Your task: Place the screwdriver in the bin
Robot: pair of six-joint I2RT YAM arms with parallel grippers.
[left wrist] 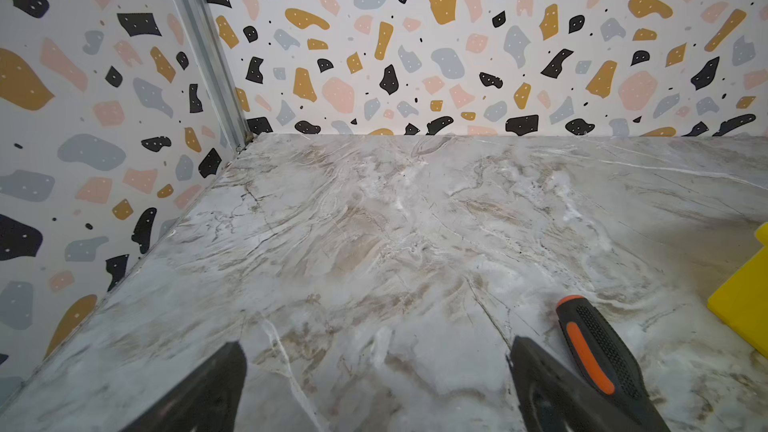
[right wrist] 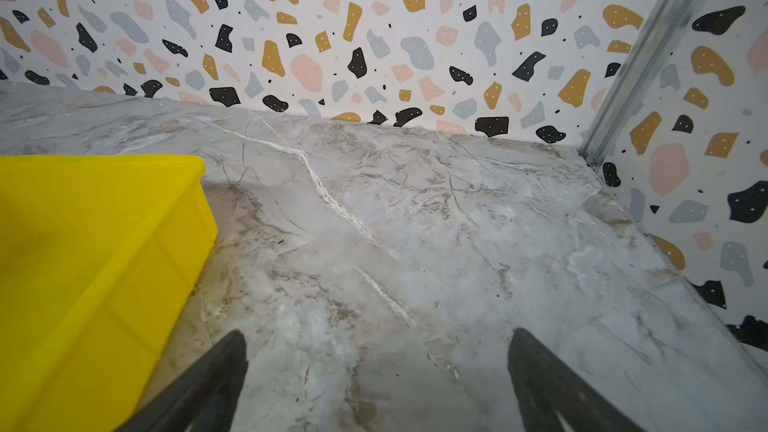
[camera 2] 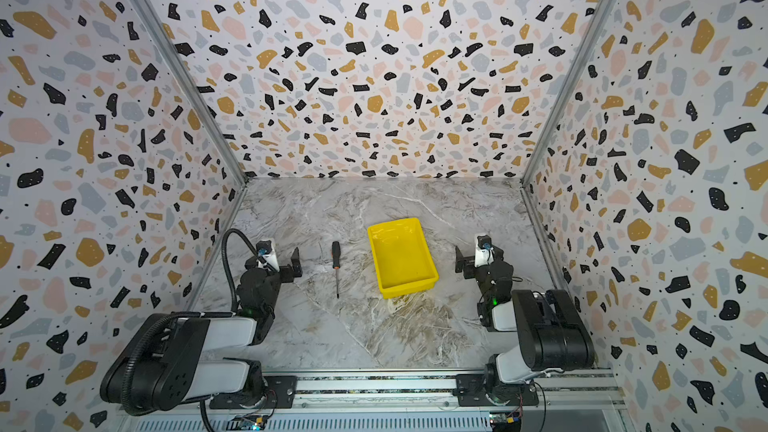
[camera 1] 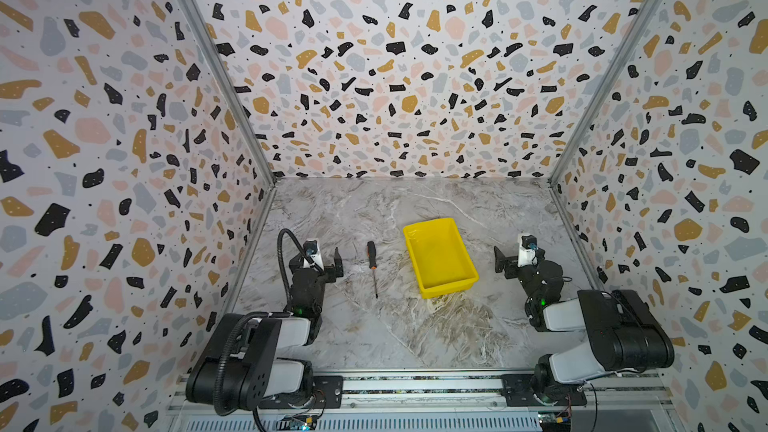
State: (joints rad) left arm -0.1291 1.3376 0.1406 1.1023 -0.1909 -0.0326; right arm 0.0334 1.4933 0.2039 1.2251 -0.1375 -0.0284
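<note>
A: The grey table is sitting between spotty walls. Where is the screwdriver lying?

B: It is lying flat on the table, near the yellow bin but not touching it, on its left in both top views.

A: What are the tools doing?

B: The left tool is standing wide apart near the screwdriver's handle. The right tool is standing apart too, on the bin's other side.

Both top views look down from high above the near edge toward the terrazzo-patterned far wall, sharing the marble-patterned tabletop. Both wrist views sit low, close, facing far, each catching the bright yellow plastic bin.
</note>
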